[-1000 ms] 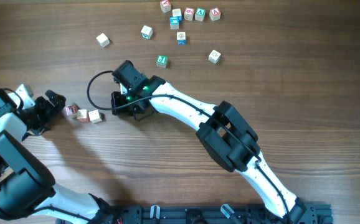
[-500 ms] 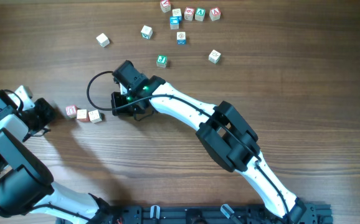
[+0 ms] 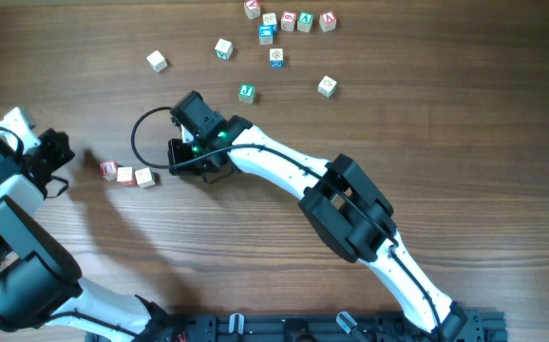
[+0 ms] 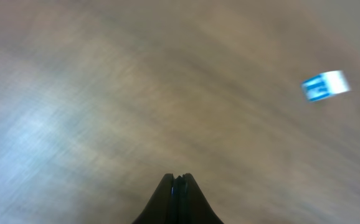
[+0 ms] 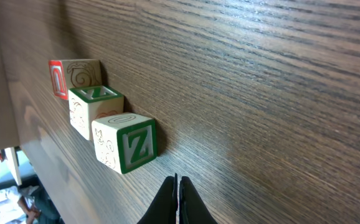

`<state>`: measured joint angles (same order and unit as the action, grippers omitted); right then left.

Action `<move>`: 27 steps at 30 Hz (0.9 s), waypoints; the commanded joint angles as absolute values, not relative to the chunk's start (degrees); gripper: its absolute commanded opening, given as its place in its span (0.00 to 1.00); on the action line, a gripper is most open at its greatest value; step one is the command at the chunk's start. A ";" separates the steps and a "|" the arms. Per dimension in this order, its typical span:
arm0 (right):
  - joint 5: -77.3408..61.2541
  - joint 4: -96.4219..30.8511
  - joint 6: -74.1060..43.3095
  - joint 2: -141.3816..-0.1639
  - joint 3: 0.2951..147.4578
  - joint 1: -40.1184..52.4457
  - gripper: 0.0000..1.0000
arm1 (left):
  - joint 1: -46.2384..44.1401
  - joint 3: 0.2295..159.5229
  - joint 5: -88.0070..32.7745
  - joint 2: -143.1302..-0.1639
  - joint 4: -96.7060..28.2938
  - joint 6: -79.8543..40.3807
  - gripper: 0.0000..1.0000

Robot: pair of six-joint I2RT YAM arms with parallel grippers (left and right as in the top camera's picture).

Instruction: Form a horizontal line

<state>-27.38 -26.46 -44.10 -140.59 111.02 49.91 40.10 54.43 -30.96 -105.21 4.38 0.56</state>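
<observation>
The horizontal line (image 3: 125, 175) sits in the left half of the overhead view, a little above mid-height: three small pale wooden cubes side by side and touching, the row dipping slightly toward its right end. In the right wrist view the same row (image 5: 99, 112) runs down from the upper left. Its nearest cube shows a green-framed Z, the middle one has a green-framed top face, and the farthest has a red-marked side and a swirl drawing.

The right hand (image 3: 176, 155) is near the row's right end and not touching it. Its wrist camera shows the two fingertips (image 5: 177, 182) pressed together with nothing between them. A black cable (image 3: 137, 133) loops out from this wrist.

The left hand (image 3: 58, 152) lies left of the row, apart from it, near the frame's left edge. Its own camera is heavily blurred, yet the fingers meet in a single closed point (image 4: 177, 182), empty. A blue-marked cube (image 4: 325, 85) smears across the upper right of that view.

Loose cubes (image 3: 275, 58) are scattered over the wooden worktop (image 3: 445, 114) along the top of the overhead frame, well apart from the row.
</observation>
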 commanded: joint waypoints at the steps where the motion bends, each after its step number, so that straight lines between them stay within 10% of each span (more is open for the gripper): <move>1: -26.59 -26.00 -44.14 -140.42 110.76 50.30 0.05 | 38.15 54.24 -37.47 -105.95 5.41 -1.15 0.04; 27: -27.00 -27.22 -44.10 -140.42 110.76 50.30 0.05 | 31.64 54.26 -29.52 -108.01 -4.34 -4.91 0.04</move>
<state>-27.18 -26.98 -44.12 -140.59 111.02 49.91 30.83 54.41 -29.87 -107.39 -3.38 -5.08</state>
